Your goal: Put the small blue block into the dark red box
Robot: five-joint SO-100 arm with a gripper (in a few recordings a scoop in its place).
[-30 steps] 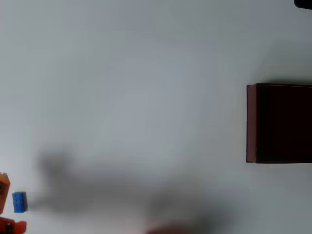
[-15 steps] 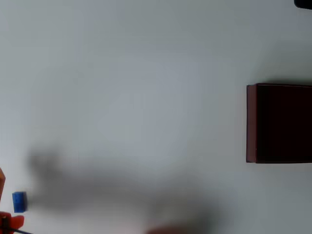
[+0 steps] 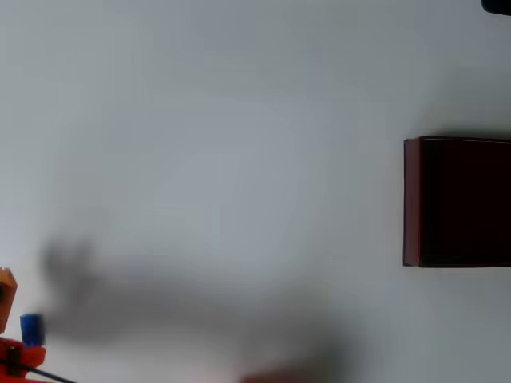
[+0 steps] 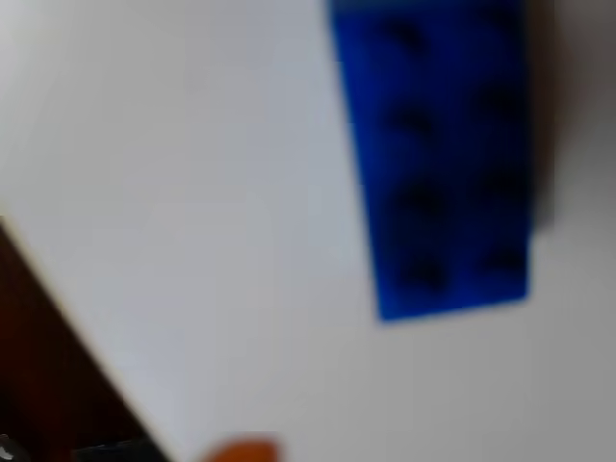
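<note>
At lower left, orange fingers point(image 3: 8, 299) beside small blue block point(image 3: 31, 329).

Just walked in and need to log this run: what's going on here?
An orange robot pincer sits at the lower left edge of the overhead view, its fingers beside the small blue block on the white table. It does not grip the block. The wrist view shows the block close up, blurred. The dark red box stands far off at the right edge, with nothing visible inside.
</note>
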